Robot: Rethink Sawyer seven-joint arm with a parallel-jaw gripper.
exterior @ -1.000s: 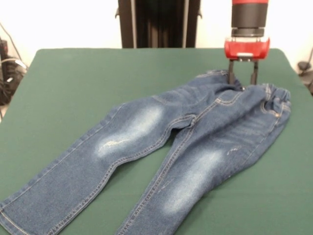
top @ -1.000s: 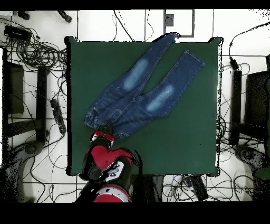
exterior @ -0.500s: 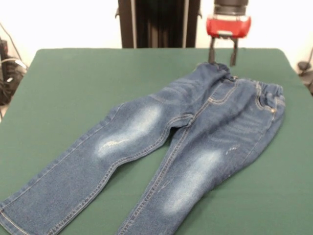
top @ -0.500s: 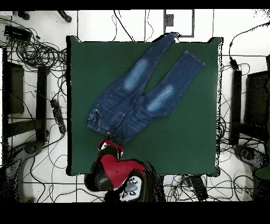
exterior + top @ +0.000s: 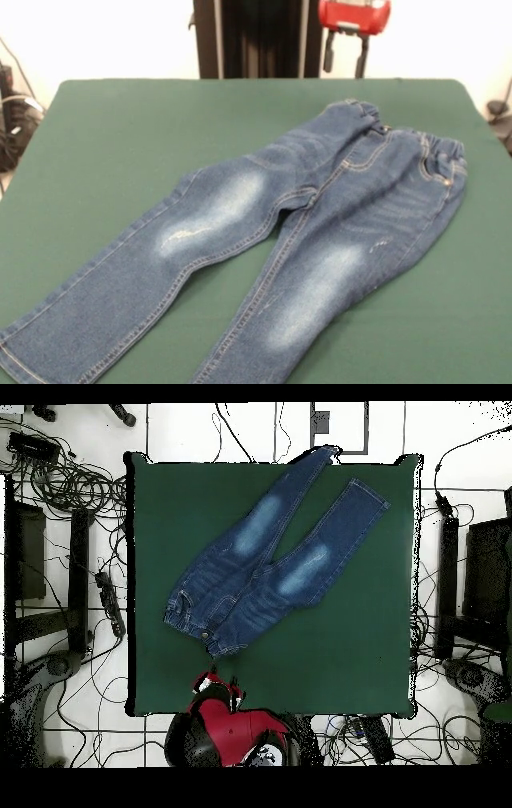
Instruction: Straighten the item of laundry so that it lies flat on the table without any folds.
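Overhead view: jeans (image 5: pixel 262 554) overhang table (image 5: pixel 340 654) edge; hand (image 5: pixel 218 685) clear.

The dark green table (image 5: pixel 340 654) carries only a pair of blue jeans (image 5: pixel 262 554). Seen from overhead, they lie spread out diagonally, waistband toward 8 o'clock, legs fanning toward 1 o'clock, one cuff at the table's 12 o'clock edge.

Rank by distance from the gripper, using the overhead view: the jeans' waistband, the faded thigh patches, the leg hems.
From the gripper, at the table's bottom edge:
1. Waistband, just above it.
2. Faded thigh patches, mid-table; both similar.
3. Leg hems, at the top edge.
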